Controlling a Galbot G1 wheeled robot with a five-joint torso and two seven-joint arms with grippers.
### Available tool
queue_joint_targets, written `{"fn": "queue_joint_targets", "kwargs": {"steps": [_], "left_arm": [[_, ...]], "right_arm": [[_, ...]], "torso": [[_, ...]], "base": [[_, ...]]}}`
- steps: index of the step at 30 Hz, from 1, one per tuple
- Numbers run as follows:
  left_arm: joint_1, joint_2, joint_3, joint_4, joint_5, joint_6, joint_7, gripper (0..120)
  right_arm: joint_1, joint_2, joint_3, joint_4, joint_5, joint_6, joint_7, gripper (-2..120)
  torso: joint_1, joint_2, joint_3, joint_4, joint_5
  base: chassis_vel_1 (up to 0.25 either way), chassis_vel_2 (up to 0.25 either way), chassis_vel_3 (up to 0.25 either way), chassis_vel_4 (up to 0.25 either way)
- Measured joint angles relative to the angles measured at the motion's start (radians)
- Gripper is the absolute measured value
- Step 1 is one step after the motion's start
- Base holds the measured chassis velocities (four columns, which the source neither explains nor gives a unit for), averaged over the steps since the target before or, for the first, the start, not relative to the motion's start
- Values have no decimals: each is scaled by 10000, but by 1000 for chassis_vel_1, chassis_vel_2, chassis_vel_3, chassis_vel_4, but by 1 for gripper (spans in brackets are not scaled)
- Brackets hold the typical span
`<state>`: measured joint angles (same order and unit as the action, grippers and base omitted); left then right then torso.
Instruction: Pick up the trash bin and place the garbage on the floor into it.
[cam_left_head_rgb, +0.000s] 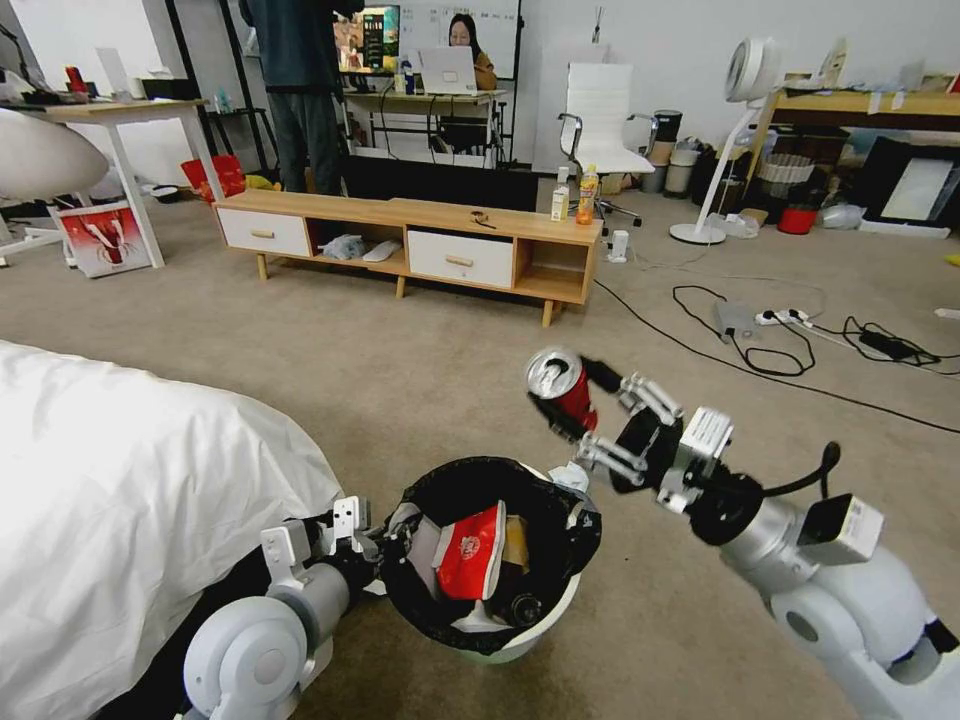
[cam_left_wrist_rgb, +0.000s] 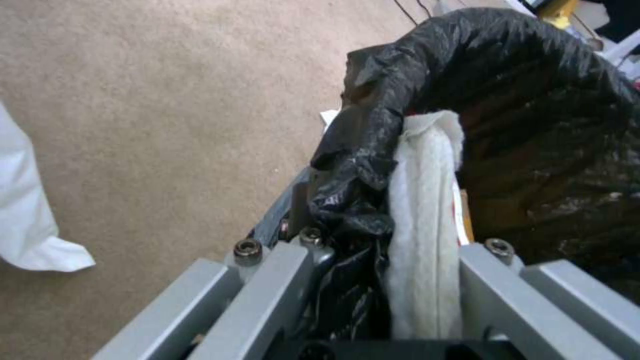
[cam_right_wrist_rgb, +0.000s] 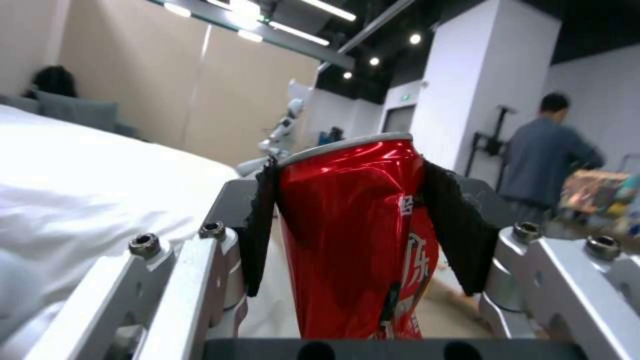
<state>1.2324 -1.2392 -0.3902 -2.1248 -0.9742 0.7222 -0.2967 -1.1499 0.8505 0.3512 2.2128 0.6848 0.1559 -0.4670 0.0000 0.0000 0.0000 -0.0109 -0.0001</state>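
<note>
Right tool (cam_left_head_rgb: 572, 420) clamps the crushed can (cam_left_head_rgb: 563, 385) above the trash bin (cam_left_head_rgb: 520, 640), whose rim left tool (cam_left_head_rgb: 385, 545) pinches.

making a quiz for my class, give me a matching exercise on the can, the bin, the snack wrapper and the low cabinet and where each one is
Things:
1. crushed red metal can
2. small round white plastic bin with black bag
3. red-white snack wrapper
4. low wooden cabinet with white drawers

Places:
A. inside the bin
B. on the carpet beyond the bin
C. clamped in the right end effector
D. rim gripped by the left end effector

Pairs: 1-C, 2-D, 3-A, 4-B
</note>
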Motion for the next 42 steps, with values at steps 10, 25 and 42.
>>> {"fn": "queue_joint_targets", "kwargs": {"steps": [10, 25, 42], "left_arm": [[-422, 217, 409, 500, -92, -52, 46, 7], [-505, 16, 498, 701, -69, -123, 163, 7], [-316, 1, 478, 526, -44, -139, 168, 7]], "right_arm": [[-326, 354, -1046, -866, -431, 119, -301, 50], [-295, 596, -1904, -2575, -900, 293, -346, 50], [-43, 708, -2219, -3910, -1170, 336, 599, 61]], "torso": [[0, 1, 0, -1, 1], [0, 0, 0, -1, 1], [0, 0, 0, -1, 2]], "base": [[0, 0, 0, 0], [0, 0, 0, 0], [0, 0, 0, 0]]}}
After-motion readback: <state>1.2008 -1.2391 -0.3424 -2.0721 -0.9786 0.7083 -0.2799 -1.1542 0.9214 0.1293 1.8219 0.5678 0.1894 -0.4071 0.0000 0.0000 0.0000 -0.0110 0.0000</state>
